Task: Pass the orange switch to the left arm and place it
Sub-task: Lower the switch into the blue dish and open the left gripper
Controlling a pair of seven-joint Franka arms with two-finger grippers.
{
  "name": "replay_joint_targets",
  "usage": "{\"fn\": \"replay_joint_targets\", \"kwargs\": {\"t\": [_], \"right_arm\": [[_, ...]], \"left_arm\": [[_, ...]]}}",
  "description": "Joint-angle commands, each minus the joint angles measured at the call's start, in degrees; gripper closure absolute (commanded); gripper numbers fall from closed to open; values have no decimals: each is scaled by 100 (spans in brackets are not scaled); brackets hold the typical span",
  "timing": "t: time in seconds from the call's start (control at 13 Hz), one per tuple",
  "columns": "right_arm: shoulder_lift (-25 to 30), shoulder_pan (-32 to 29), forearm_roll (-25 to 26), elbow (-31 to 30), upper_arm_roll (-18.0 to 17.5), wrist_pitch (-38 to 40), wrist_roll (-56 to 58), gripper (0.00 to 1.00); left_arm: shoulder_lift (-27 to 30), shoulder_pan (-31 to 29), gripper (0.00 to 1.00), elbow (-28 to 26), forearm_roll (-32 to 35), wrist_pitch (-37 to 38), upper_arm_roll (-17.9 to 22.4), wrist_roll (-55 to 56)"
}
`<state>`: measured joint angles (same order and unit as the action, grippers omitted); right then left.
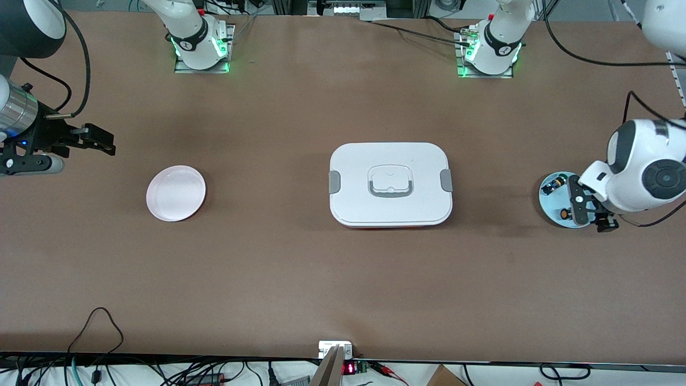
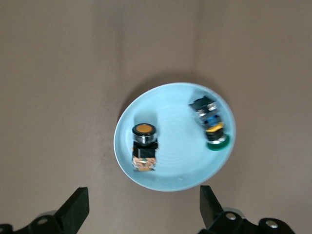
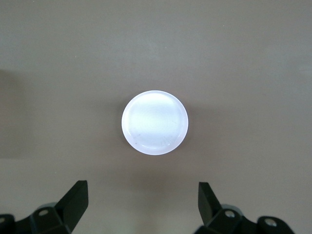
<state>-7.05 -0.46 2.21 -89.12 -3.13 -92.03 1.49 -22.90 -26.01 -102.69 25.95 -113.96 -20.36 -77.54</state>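
The orange switch (image 2: 144, 146) lies on its side on a light blue plate (image 2: 178, 165) at the left arm's end of the table, and it also shows as a small orange dot, the switch (image 1: 564, 213), in the front view. My left gripper (image 2: 141, 210) hangs open over the plate's edge, with nothing between its fingers; the left gripper (image 1: 603, 221) is partly hidden under its own wrist. The white lidded box (image 1: 390, 184) stands mid-table. My right gripper (image 1: 99, 140) waits open and empty in the air at the right arm's end.
A second switch with a green cap (image 2: 210, 126) lies on the same blue plate (image 1: 552, 206). An empty white plate (image 1: 176, 193) sits toward the right arm's end, and this white plate (image 3: 154, 122) lies ahead of the right gripper (image 3: 141, 204).
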Motion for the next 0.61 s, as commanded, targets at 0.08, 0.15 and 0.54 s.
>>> {"fn": "replay_joint_targets", "kwargs": {"t": [0.08,0.15,0.54], "right_arm": [[1,-33,-28,35,-48,-87,70,0],[2,80,-19,35,-4,-52,70,0],[1,345,-19,26,251,-87,70,0]], "left_arm": [[172,8,0,950,-546,1496,-266,571],[172,26,0,1179,-591,1917,-388,1009],[381,104,0,2033,-1230,3486,-1014,4092]]}}
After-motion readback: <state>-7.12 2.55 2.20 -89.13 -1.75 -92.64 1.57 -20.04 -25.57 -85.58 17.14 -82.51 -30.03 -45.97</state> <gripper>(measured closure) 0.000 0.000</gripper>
